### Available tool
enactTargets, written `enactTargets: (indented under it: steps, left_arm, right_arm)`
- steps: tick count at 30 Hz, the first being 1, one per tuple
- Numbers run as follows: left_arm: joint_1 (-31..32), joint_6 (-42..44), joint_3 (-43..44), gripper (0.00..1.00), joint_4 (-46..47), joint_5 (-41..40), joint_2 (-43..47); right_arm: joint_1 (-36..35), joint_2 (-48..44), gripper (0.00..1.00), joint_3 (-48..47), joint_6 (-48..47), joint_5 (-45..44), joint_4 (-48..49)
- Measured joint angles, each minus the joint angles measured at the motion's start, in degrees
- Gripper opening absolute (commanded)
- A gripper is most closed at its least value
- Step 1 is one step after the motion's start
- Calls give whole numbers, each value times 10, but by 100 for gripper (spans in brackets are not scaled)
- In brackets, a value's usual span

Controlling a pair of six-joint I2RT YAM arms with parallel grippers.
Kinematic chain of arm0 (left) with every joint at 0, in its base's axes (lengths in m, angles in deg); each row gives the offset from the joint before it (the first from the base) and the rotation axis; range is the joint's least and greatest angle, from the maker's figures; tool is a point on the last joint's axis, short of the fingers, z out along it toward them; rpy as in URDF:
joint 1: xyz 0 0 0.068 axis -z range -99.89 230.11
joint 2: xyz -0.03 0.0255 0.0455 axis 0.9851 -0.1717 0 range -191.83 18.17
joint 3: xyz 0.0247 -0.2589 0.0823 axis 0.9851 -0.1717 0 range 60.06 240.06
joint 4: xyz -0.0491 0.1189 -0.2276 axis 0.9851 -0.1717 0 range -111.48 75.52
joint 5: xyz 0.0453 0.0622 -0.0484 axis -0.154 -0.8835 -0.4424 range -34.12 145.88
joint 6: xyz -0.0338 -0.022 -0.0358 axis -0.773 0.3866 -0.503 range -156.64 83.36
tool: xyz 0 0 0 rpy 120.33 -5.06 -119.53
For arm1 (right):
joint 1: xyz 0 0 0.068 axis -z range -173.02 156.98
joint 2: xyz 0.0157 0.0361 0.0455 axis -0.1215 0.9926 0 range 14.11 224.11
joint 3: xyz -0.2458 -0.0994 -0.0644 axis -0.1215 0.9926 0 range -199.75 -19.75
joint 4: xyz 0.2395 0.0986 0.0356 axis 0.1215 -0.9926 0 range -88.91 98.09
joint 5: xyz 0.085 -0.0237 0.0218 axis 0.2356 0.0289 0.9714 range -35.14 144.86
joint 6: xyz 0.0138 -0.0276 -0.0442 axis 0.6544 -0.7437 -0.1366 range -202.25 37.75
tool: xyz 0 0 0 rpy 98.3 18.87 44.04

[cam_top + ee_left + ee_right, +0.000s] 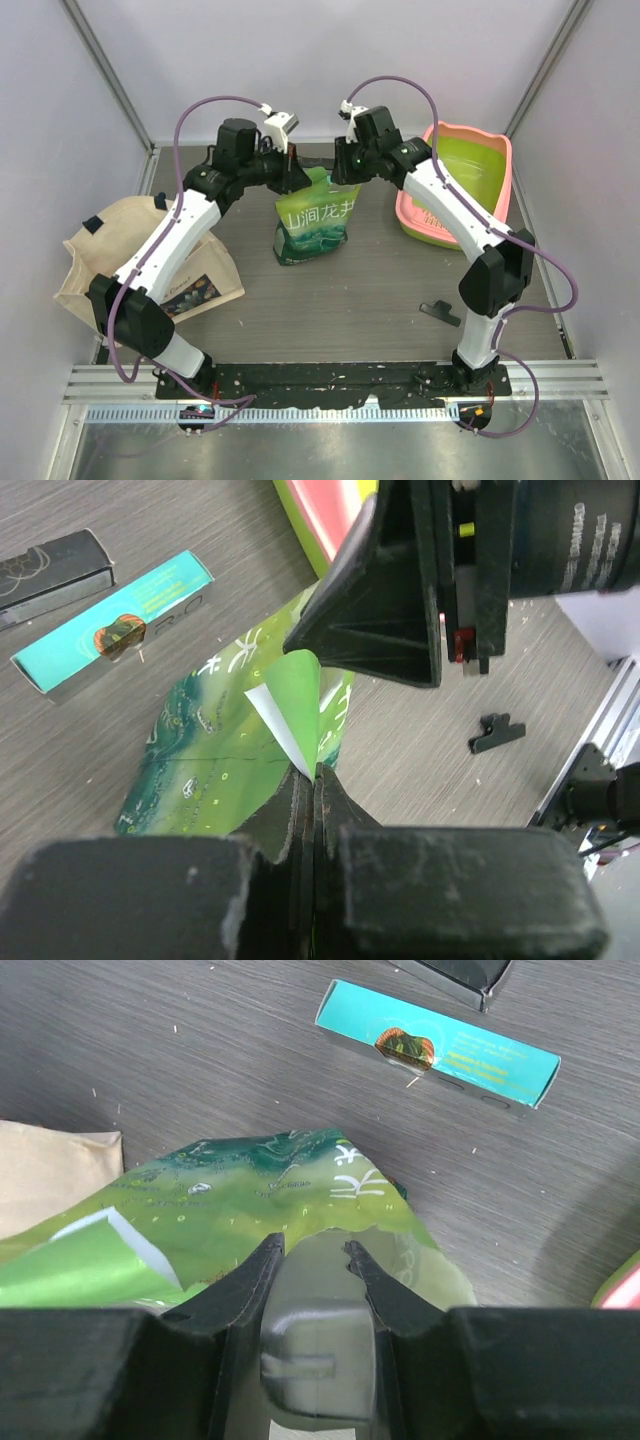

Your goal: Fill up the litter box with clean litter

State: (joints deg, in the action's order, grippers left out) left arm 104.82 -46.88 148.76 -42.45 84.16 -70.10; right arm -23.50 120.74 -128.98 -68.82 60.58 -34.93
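The left fingers [312, 785] are pinched flat together on a thin curled flap at the top of the bag [215, 765], with only that strip between them. The right fingers [312, 1252] stand part-way apart at the same top edge, with the ragged lip lying between them. Whether they actually pinch it I cannot tell. The two pairs meet over the bag's mouth, nearly touching.

From where I stand, the worry is that flap. If the two pull apart, it looks thin enough to rip away as a strip instead of opening the mouth, leaving the left side holding nothing useful. A sudden tear could also jerk the bag over and throw litter onto the surface [340, 300]. No litter shows anywhere, so I take it all to be inside.

The litter box [418, 225] sits to the right of the bag, apart from it, its green basin bare. The opened bag must therefore travel, and a one-sided hold could let it sag and spill short. A teal box [440, 1050] and a dark box [55, 565] lie just beyond the bag. A black clip [440, 312] lies on its near right and a tote [90, 250] to its left. A swinging bag could catch any of them.
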Motion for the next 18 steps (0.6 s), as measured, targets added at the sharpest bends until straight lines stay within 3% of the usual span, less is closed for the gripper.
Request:
enactTargets:
  steps: [9,18]
  left_arm:
    - [-2,-87,-26,0,47,-4,3]
    - [-6,-115,-67,0,90,-6,18]
  right_arm:
    - [-47,-58,1,116,-2,-77,102]
    - [-42,-76,1,196,30,-57,201]
